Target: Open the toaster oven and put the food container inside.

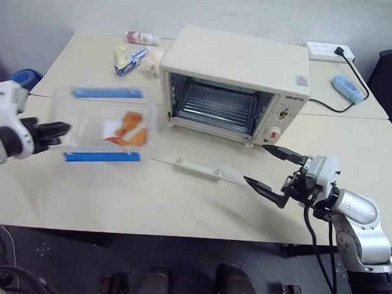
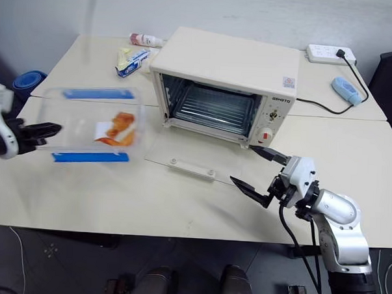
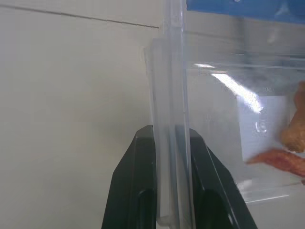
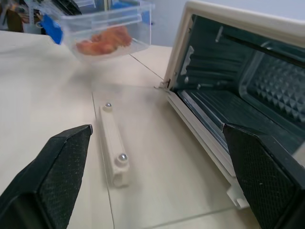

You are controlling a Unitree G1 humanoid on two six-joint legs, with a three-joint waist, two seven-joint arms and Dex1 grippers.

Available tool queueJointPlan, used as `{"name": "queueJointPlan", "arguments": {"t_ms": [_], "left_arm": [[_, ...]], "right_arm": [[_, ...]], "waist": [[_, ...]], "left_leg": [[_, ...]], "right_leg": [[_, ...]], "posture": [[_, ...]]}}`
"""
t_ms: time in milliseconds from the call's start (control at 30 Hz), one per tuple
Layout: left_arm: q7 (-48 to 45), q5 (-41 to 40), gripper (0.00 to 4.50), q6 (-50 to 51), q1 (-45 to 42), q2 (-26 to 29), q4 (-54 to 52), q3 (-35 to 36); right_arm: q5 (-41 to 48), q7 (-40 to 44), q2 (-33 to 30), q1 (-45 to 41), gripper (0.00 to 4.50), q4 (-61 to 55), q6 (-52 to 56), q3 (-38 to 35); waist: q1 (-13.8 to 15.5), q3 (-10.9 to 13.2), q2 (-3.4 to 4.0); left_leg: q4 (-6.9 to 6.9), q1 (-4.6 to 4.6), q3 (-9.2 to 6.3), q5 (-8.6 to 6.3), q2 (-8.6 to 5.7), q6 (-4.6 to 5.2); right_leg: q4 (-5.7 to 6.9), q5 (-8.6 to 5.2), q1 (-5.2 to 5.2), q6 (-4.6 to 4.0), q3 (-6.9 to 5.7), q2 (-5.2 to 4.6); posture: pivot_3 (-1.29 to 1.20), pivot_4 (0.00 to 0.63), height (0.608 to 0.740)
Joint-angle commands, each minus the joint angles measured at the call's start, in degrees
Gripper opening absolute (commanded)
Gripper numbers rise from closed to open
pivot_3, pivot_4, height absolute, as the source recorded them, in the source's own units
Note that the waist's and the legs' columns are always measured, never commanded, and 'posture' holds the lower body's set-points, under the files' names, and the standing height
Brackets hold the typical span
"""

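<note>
- The left gripper (image 1: pixel 57 129) pinches the food container (image 1: pixel 106 123) only by its end wall, lifted, left of the toaster oven (image 1: pixel 234 83); it may tilt and slip.
- The glass door (image 1: pixel 202 163) lies flat before the oven; the container can hit it.
- The right gripper (image 1: pixel 273 168) is spread wide, empty, by the oven's right front corner.

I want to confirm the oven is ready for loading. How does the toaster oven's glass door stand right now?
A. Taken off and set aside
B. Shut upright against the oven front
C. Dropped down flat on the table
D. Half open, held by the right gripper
C: the toaster oven has its glass door lying flat on the table, with the wire rack exposed.
</note>
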Motion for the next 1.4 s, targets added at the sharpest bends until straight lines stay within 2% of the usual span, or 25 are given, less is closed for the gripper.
{"name": "queueJointPlan", "arguments": {"t_ms": [33, 200, 300, 600, 667, 833, 967, 1100, 1133, 1200, 1233, 1267, 1300, 1333, 1400], "left_arm": [[0.2, -1.6, 0.32, 3.5, -5.3, -3.9, -3.9, -2.8], [6.9, 1.5, 0.32, 7.1, -12.3, -17.7, -4.9, -6.7], [11.2, 6.4, 0.32, 4.2, -15.0, -24.3, -1.3, -8.5], [12.4, 14.4, 0.32, -1.4, -20.3, -31.6, 7.1, -14.5], [11.8, 15.5, 1.01, -2.1, -20.7, -32.0, 7.5, -15.3], [10.8, 16.0, 2.38, -2.6, -21.6, -32.6, 7.7, -14.4], [6.1, 13.5, 3.53, -3.6, -21.1, -30.6, 5.6, -11.4], [-4.5, 9.6, 3.53, -4.0, -17.5, -22.6, 2.3, -10.3], [-9.5, 9.7, 3.55, -7.0, -15.1, -18.6, 1.4, -11.6], [-15.3, 10.1, 3.56, -10.8, -12.4, -13.9, 0.8, -13.4], [-22.1, 11.1, 3.37, -15.8, -8.6, -9.8, 0.5, -15.1], [-33.6, 10.5, 3.17, -22.8, -3.5, -6.5, -1.4, -15.8], [-43.8, 12.2, 2.91, -31.2, 2.5, -2.1, -2.4, -18.4], [-50.6, 13.6, 2.72, -37.1, 6.4, 0.7, -2.8, -20.2], [-50.8, 16.9, 2.11, -44.7, 8.3, -1.8, 0.4, -22.9]], "right_arm": [[0.3, -1.3, -1.0, 1.9, 4.5, -2.4, -0.8, -2.9], [-0.1, -4.2, -0.5, 6.4, 4.5, -5.8, -0.8, -5.0], [-0.2, -6.2, 0.0, 9.6, 4.5, -8.5, -0.8, -5.9], [-0.8, -10.0, 1.2, 13.7, 4.5, -12.8, -0.5, -5.7], [-0.9, -10.6, 1.3, 14.5, 4.5, -13.3, -0.6, -6.0], [-0.8, -11.4, 1.1, 15.9, 4.5, -13.9, -0.8, -7.0], [0.2, -11.7, -0.1, 16.7, 4.5, -15.6, 0.8, -7.6], [3.8, -11.1, -2.5, 16.8, 4.5, -19.9, 6.5, -6.1], [4.5, -10.7, -3.5, 17.0, 4.33, -21.1, 8.7, -4.9], [5.3, -10.3, -4.6, 17.1, 3.99, -22.4, 11.4, -3.7], [4.8, -10.5, -5.2, 16.4, 3.66, -22.9, 13.5, -1.5], [4.3, -10.7, -5.4, 15.2, 3.38, -23.0, 15.5, 0.8], [3.0, -10.8, -5.7, 13.5, 2.89, -22.4, 17.3, 3.7], [2.1, -10.8, -5.9, 12.2, 2.71, -21.9, 18.6, 5.7], [-1.2, -9.8, -6.1, 8.6, 2.0, -18.9, 19.3, 9.8]], "waist": [[-0.2, 0.0, 0.0], [0.1, 0.0, -0.01], [0.1, 0.0, 0.0], [0.5, 0.0, 0.01], [0.8, 0.0, 0.01], [0.9, 0.0, 0.0], [0.9, 0.0, 0.0], [0.2, 0.0, 0.02], [0.0, 0.0, 0.04], [-0.4, 0.0, 0.08], [-0.3, 0.0, 0.07], [-0.5, 0.0, 0.07], [-0.6, 0.0, 0.08], [-0.7, -0.1, 0.11], [-0.4, -0.1, 0.17]], "left_leg": [[0.0, 0.01, 0.0, 0.0, 0.01, 0.0], [0.06, -0.03, 0.0, 0.01, -0.03, 0.02], [0.06, -0.01, 0.03, 0.01, -0.02, 0.02], [0.06, 0.0, 0.08, 0.02, -0.02, 0.01], [0.06, 0.0, 0.09, 0.02, -0.02, 0.01], [0.08, 0.0, 0.09, 0.02, -0.02, 0.02], [0.08, 0.0, 0.1, 0.03, -0.03, 0.03], [0.03, 0.04, 0.1, 0.03, 0.01, 0.02], [0.02, 0.05, 0.11, 0.03, 0.03, 0.02], [0.0, 0.06, 0.1, 0.03, 0.04, 0.0], [-0.01, 0.08, 0.09, 0.03, 0.04, 0.0], [0.0, 0.05, 0.08, 0.03, 0.04, 0.0], [0.01, 0.06, 0.12, 0.03, 0.04, 0.01], [-0.04, 0.13, 0.23, 0.03, 0.05, 0.0], [-0.09, 0.13, 0.28, 0.01, 0.08, -0.01]], "right_leg": [[0.0, 0.0, 0.0, 0.0, 0.0, 0.01], [0.04, 0.01, 0.0, 0.01, 0.0, 0.0], [0.02, 0.01, 0.0, 0.01, 0.01, 0.01], [-0.01, 0.01, 0.0, 0.01, 0.03, 0.02], [-0.02, 0.01, 0.0, 0.01, 0.03, 0.02], [-0.02, 0.01, 0.0, 0.02, 0.04, 0.02], [-0.02, 0.01, 0.0, 0.02, 0.04, 0.02], [-0.01, 0.01, -0.01, 0.02, 0.04, 0.03], [-0.01, 0.01, -0.01, 0.02, 0.05, 0.05], [-0.02, 0.01, -0.01, 0.01, 0.04, 0.06], [0.0, 0.0, -0.01, 0.01, 0.05, 0.05], [-0.02, 0.0, -0.01, 0.0, 0.03, 0.06], [-0.03, 0.0, 0.0, 0.0, 0.05, 0.05], [-0.04, -0.01, -0.01, -0.01, 0.11, 0.05], [-0.12, -0.03, -0.03, -0.06, 0.12, 0.06]], "posture": [[0.0, 0.15, 0.74], [0.0, 0.15, 0.74], [0.0, 0.15, 0.74], [0.0, 0.15, 0.74], [0.0, 0.15, 0.74], [0.0, 0.15, 0.74], [0.0, 0.15, 0.74], [0.0, 0.15, 0.74], [0.0, 0.15, 0.74], [0.0, 0.15, 0.74], [0.0, 0.15, 0.74], [0.0, 0.15, 0.74], [0.0, 0.15, 0.74], [0.0, 0.15, 0.74], [0.0, 0.15, 0.74]]}}
